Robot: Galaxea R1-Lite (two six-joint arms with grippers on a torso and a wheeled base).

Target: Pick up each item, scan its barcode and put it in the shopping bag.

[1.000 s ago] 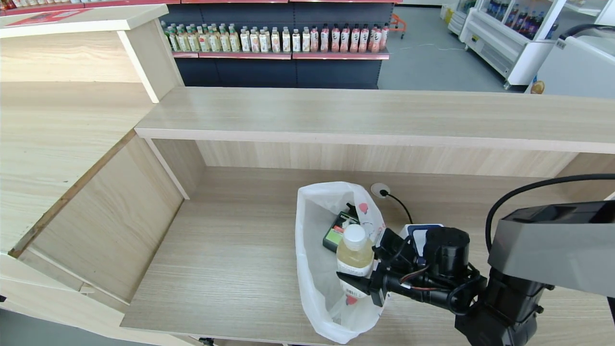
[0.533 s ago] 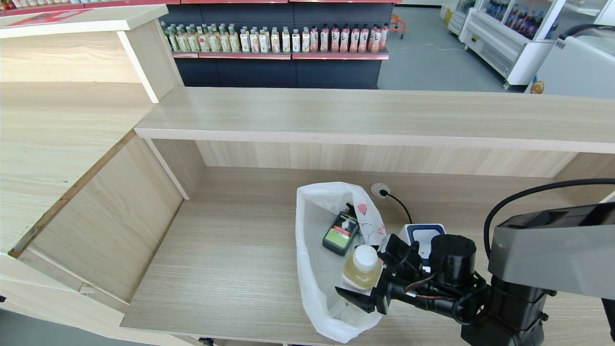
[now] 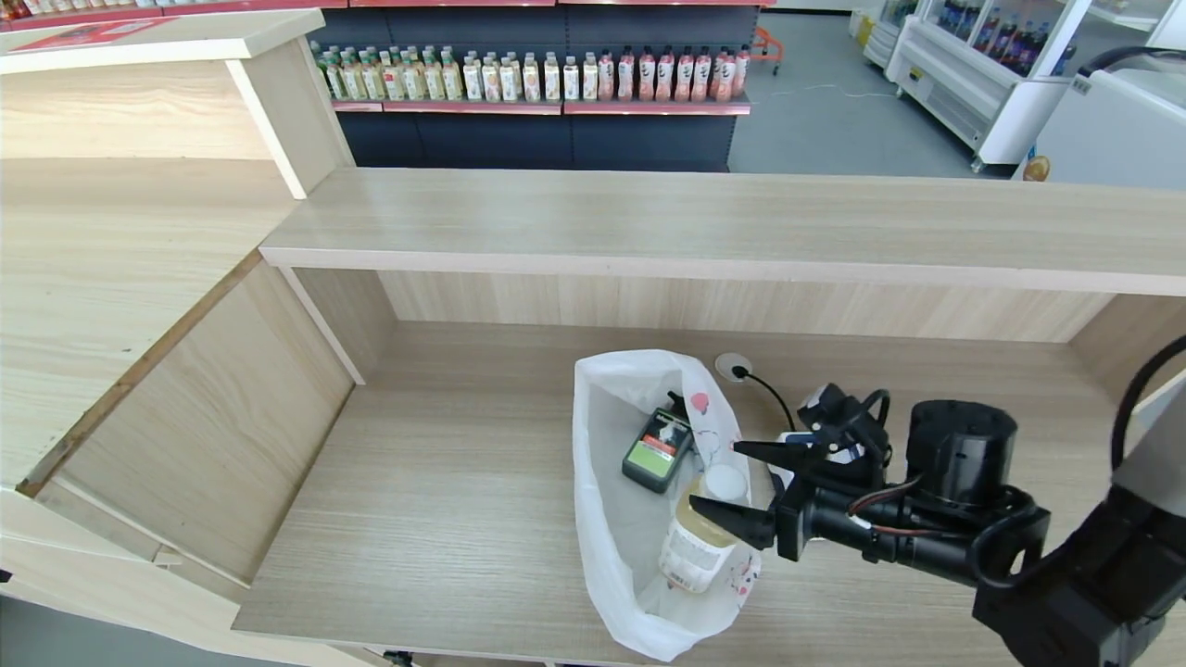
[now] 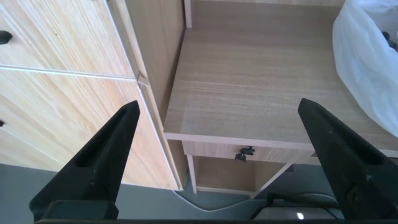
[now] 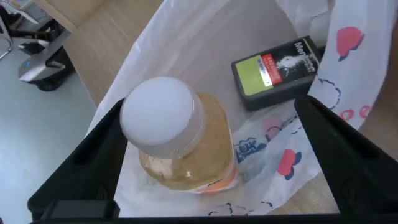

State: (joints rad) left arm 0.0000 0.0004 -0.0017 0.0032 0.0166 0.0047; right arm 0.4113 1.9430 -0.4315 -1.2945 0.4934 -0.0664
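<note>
A white shopping bag (image 3: 600,463) lies open on the lower counter (image 3: 445,500). Inside it rests a bottle of yellowish drink (image 3: 697,542) with a white cap, tilted, and beyond it a black and green pump bottle. My right gripper (image 3: 715,475) hangs open just above the bottle's cap, holding nothing. The right wrist view shows the bottle (image 5: 180,146), the pump bottle and the bag's printed rim (image 5: 342,59) below my right gripper (image 5: 211,162). My left gripper (image 4: 214,162) is open beyond the counter's near edge, with the bag (image 4: 372,56) far off.
A white and blue scanner (image 3: 788,441) stands right of the bag, mostly behind my right gripper. Its cable runs to a round grommet (image 3: 733,366). A raised counter top (image 3: 723,222) walls the back, and a wooden side panel (image 3: 222,417) closes the left.
My right gripper lowered the bottle into the bag, opened and let it go, then pulled back to the right. The bottle now leans inside the bag.
</note>
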